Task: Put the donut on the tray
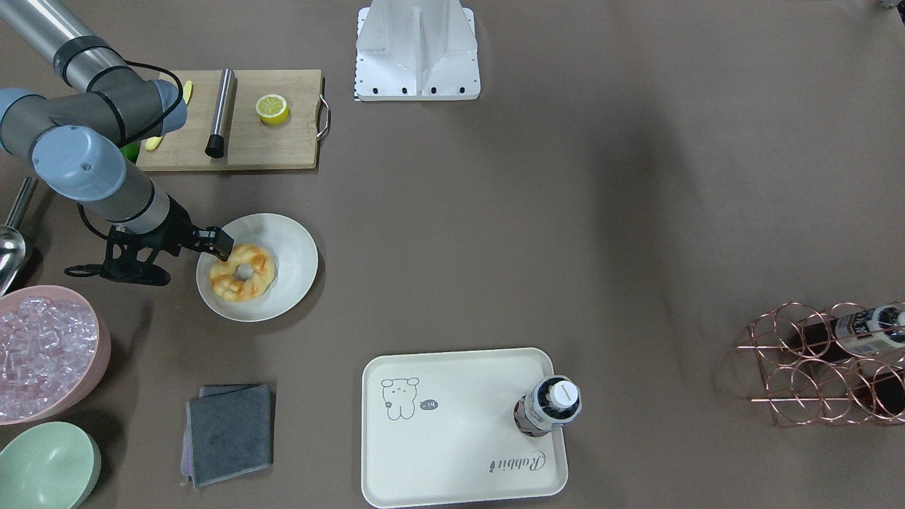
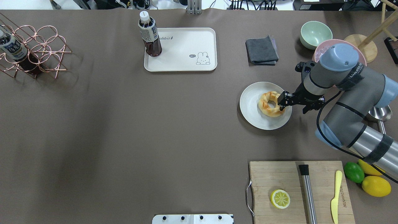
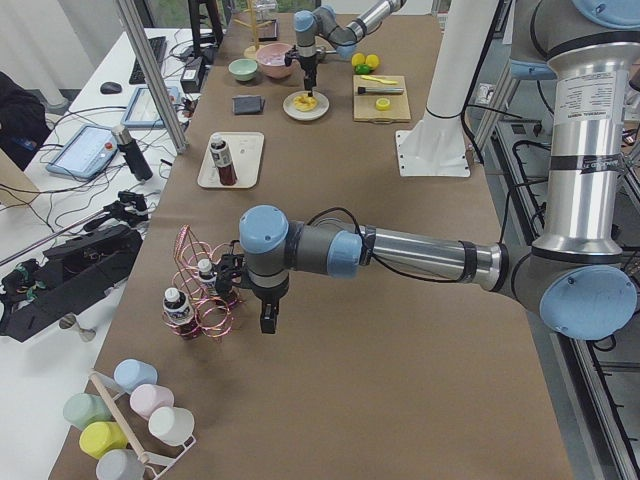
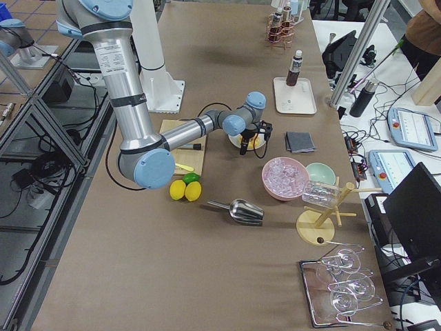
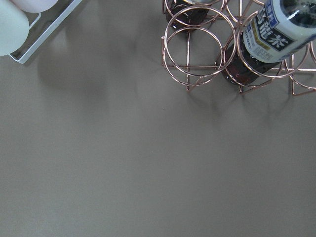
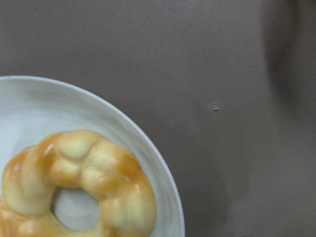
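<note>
The donut (image 1: 242, 272) is a golden ring with toasted patches. It lies flat on a round white plate (image 1: 291, 244) and also shows in the overhead view (image 2: 270, 104) and the right wrist view (image 6: 84, 182). My right gripper (image 2: 281, 101) hangs just over the donut's edge nearest the arm and looks open, holding nothing. The cream tray (image 2: 183, 53) with the drawing and "Rabbit" lies across the table; a dark drink bottle (image 2: 150, 35) stands on one corner. My left gripper (image 3: 268, 322) hovers beside the copper rack; I cannot tell whether it is open or shut.
A wooden cutting board (image 2: 273, 177) holds a halved lemon (image 2: 280, 199), a steel rod and a yellow knife. A grey cloth (image 2: 261, 49), a green bowl (image 2: 315, 32) and a pink bowl of ice (image 1: 42, 346) lie near the plate. The copper rack (image 2: 31, 49) holds bottles.
</note>
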`<state>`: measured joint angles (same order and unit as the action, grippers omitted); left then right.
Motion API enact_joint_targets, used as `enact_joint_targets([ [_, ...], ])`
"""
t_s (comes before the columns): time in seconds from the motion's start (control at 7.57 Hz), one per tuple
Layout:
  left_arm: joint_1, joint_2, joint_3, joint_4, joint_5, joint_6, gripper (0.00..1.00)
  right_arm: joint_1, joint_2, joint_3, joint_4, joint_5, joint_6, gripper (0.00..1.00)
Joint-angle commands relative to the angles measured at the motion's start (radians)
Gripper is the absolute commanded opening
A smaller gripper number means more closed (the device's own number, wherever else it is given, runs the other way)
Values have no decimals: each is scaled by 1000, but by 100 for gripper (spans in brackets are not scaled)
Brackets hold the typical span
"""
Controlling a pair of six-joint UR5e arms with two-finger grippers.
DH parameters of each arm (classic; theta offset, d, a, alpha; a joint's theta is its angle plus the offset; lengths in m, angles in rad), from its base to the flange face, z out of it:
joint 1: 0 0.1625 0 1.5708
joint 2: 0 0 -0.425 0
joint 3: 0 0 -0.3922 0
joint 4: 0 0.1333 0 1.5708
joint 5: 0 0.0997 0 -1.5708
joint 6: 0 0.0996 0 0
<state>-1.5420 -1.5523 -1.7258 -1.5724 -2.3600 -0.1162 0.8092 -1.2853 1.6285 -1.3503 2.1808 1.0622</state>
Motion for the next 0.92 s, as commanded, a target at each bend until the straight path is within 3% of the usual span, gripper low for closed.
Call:
enact_joint_targets([
  [0.0,0,-5,5,-4,-1,0,99,10,-8,16,-6,1,1,88],
  [0.26,0,-6,2,-3,1,-2,99,7,-52,53,-1,-1,1,88],
  [0.79,0,-8,-4,-9,8,6,99,-30,-52,37,3,-22,5,78],
])
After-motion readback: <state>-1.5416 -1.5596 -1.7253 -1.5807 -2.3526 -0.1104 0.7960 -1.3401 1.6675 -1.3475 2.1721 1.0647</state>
